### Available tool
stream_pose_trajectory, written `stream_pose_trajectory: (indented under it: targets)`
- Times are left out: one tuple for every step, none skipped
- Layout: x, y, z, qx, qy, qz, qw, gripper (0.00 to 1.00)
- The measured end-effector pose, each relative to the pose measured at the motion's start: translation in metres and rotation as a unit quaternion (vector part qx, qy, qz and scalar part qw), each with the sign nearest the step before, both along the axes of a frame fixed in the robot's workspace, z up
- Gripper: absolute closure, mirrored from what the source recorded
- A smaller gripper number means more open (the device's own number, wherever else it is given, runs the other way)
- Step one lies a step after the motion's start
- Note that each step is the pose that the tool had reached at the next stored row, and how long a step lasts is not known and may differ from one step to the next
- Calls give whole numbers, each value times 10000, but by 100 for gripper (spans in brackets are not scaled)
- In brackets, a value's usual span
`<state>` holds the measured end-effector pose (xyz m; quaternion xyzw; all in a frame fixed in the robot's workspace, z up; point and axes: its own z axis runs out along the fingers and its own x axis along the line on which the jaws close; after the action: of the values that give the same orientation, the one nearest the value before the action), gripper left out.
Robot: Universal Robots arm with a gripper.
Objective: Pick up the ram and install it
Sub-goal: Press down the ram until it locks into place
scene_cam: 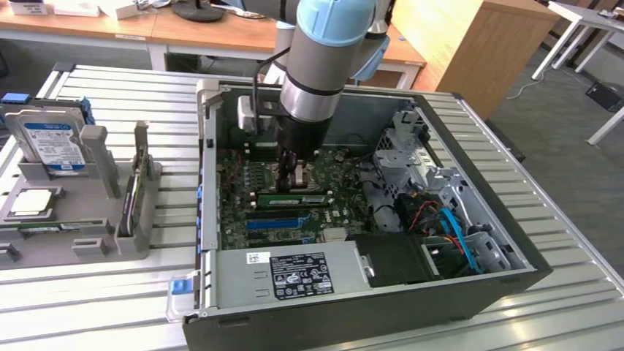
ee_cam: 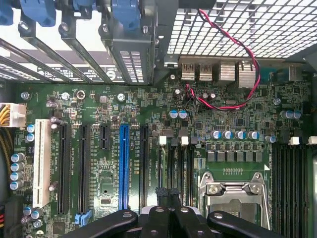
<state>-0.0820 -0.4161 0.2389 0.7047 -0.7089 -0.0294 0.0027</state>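
The tool (scene_cam: 292,183), its fingers pressed together, stood inside the open computer case (scene_cam: 507,270), just above the ram (scene_cam: 292,198) seated on the motherboard (ee_cam: 148,163).

The grey metal arm with its pale blue joint cover (scene_cam: 329,44) hangs almost straight down from the upper middle of the exterior view, its wrist pointing at what lies below. At its end the black tool (scene_cam: 295,179) is lowered well inside the open case. In the wrist view the tool's black fingers (ee_cam: 159,218) are pressed together, fully closed.
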Motion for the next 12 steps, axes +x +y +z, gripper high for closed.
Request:
stream_pose_trajectory:
  targets:
    - [0, 0, 0, 0, 0, -1, 10000, 89]
    - [0, 0, 0, 0, 0, -1, 10000, 89]
    - [0, 0, 0, 0, 0, -1, 10000, 89]
    - [-1, -2, 0, 0, 0, -1, 10000, 89]
    - [-2, -8, 0, 0, 0, -1, 10000, 89]
    - [-1, -13, 0, 0, 0, -1, 10000, 89]
    - [-1, -17, 0, 0, 0, -1, 10000, 89]
    - [-1, -16, 0, 0, 0, -1, 10000, 89]
    - [-1, -16, 0, 0, 0, -1, 10000, 89]
    - [0, -17, 0, 0, 0, -1, 10000, 89]
    - [0, -17, 0, 0, 0, -1, 10000, 89]
    - [-1, -17, -4, 1, 0, 0, 10000, 89]
